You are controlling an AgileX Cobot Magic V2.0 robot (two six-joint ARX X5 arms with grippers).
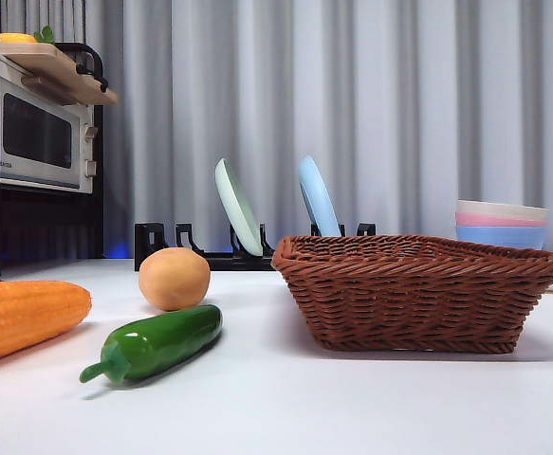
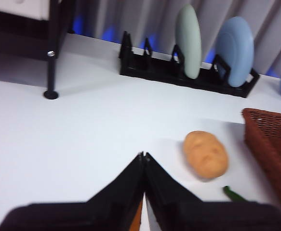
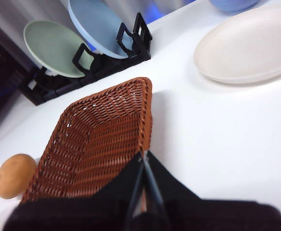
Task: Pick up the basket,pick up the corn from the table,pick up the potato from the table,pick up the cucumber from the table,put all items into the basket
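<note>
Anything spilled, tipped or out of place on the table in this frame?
Nothing stands out. The basket sits upright and empty on the table; the corn, potato and cucumber lie beside it, intact.

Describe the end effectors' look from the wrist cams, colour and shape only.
Both match: the left end effector and the right end effector each have two matte black jaws, wide at the base and tapering to a thin tip. No cables or markings are visible; the arms are out of view.
</note>
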